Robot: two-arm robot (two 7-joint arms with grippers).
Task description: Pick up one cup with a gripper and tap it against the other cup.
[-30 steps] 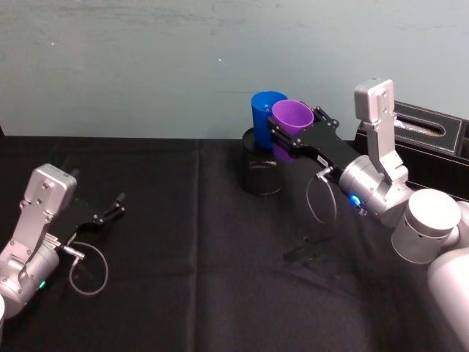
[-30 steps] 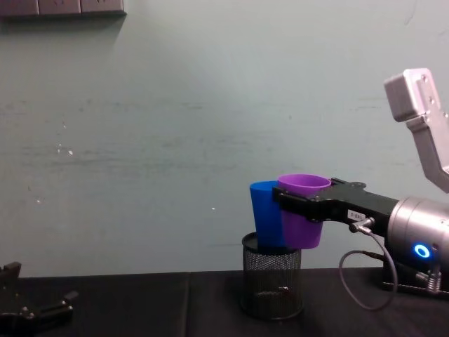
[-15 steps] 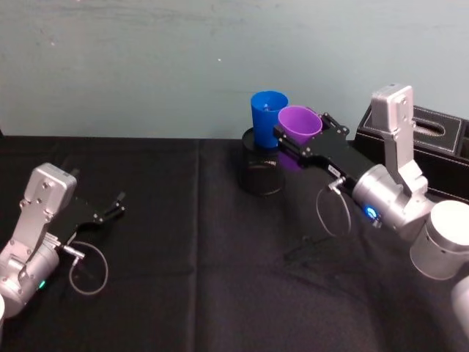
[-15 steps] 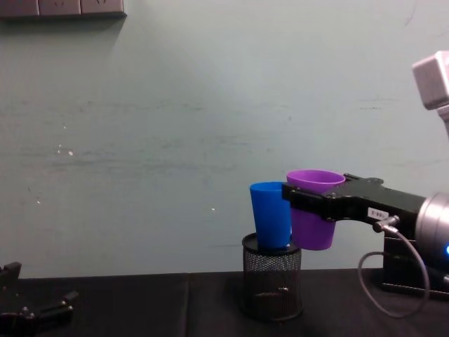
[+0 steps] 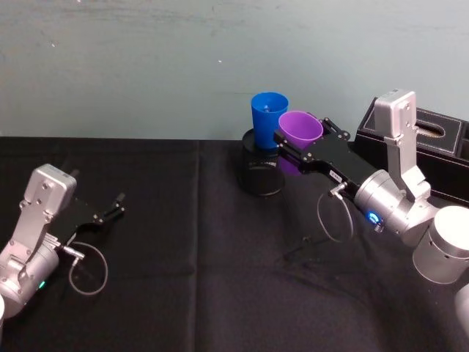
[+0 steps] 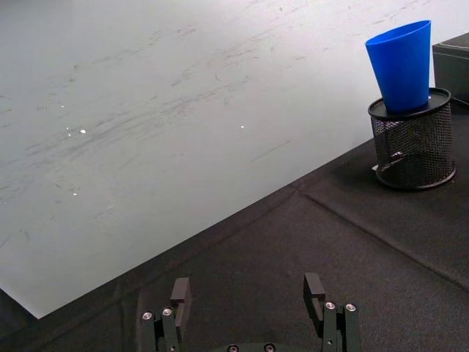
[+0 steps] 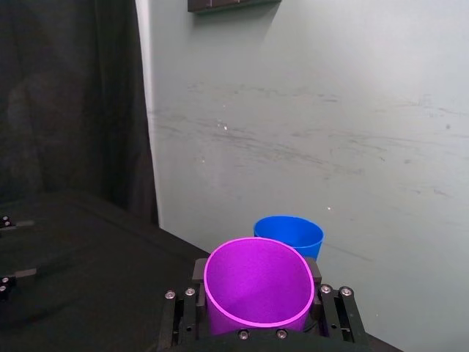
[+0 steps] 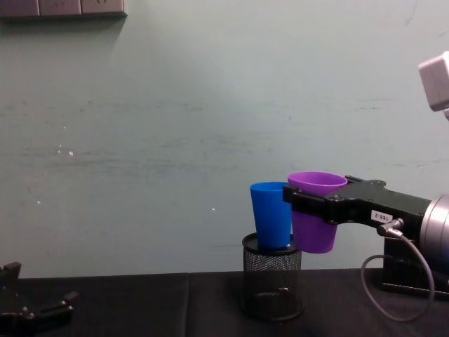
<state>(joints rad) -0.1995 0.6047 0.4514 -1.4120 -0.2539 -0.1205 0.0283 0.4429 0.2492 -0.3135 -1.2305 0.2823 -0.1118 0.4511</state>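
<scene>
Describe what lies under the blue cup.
A black wire-mesh pen holder, standing on the black tablecloth; the blue cup sits on its upturned base. The cup's base rests on top of the holder, not inside it.

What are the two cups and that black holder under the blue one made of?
Purple cup, in the right gripper: smooth plastic, judging by even colour and thin rim. Blue cup: likely the same plastic, faintly glossy. Pen holder beneath it: probably black metal mesh, with see-through lattice walls.
</scene>
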